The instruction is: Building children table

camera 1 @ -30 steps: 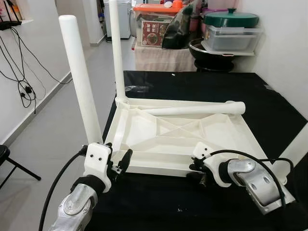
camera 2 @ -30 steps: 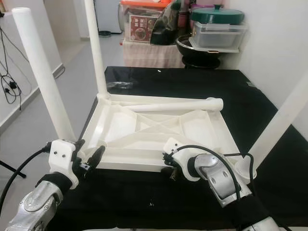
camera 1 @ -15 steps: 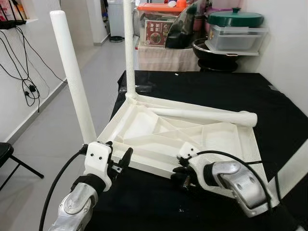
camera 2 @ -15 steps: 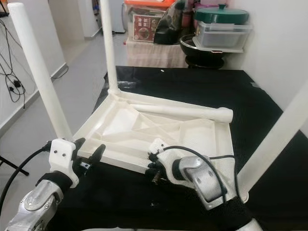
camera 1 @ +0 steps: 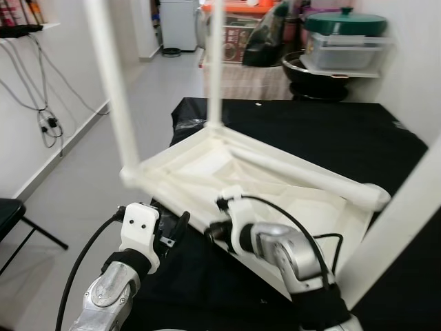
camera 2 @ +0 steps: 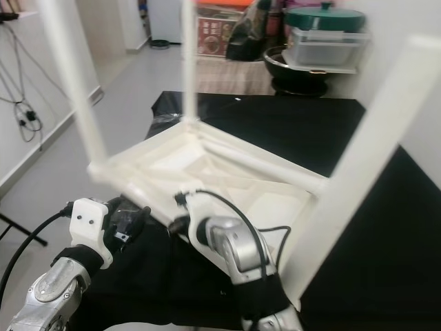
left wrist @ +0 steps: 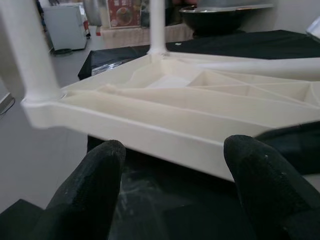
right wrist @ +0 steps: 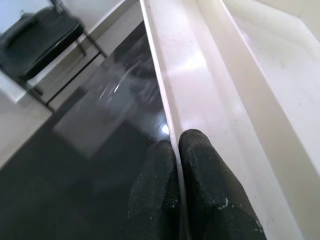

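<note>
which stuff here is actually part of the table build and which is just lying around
Part of the job:
- upside-down white tabletop, right gripper shut on its rim
- upright legs already fitted
- loose leg lying across the tabletop
- left gripper, open beside the rim

Just lying about:
- green-lidded container
- black bowl
- wall cables
- black chair

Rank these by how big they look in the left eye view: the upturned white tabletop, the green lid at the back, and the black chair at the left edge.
1. White tabletop, by far the largest, with the right gripper shut on its near rim.
2. Green lid.
3. Black chair, cut off by the picture's edge.

The lid stands far back, so this ranks looks, not true size.
</note>
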